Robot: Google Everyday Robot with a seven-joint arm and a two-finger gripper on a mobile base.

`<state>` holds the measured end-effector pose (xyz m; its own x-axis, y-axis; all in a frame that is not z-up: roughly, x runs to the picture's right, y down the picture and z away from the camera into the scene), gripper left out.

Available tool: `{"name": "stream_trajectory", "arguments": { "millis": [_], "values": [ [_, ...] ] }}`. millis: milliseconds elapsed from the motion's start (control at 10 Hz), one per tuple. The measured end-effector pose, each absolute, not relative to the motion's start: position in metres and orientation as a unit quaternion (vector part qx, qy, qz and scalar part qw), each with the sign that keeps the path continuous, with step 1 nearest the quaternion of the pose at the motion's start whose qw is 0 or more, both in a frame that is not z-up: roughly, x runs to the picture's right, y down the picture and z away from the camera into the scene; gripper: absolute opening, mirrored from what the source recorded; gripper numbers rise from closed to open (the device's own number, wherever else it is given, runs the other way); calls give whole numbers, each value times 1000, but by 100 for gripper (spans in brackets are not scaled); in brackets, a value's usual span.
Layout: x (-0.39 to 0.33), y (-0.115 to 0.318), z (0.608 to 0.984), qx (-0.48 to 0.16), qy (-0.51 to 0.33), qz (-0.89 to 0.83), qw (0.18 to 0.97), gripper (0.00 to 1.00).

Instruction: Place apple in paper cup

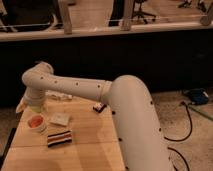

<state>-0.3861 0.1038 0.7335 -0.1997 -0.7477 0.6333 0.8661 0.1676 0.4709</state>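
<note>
The paper cup point(38, 123) stands near the left edge of the wooden table point(90, 145). It is short and white, and the orange-red apple point(36, 121) shows inside its mouth. My gripper point(33, 107) hangs at the end of the white arm point(75, 90), just above and slightly behind the cup. The wrist housing sits above the gripper's lower end. A yellow-green patch point(36, 108) shows at the bottom of the wrist.
A flat square whitish piece point(60, 119) lies right of the cup. A striped dark-and-white block point(59, 138) lies in front of it. A small dark object point(99, 107) sits further right, by the arm. A dark counter wall runs behind the table.
</note>
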Motion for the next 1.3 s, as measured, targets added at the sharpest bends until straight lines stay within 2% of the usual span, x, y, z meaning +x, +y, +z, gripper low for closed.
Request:
{"name": "stream_trajectory", "arguments": {
  "millis": [1300],
  "values": [
    [-385, 104, 733, -62, -437, -642, 626, 80]
  ]
}}
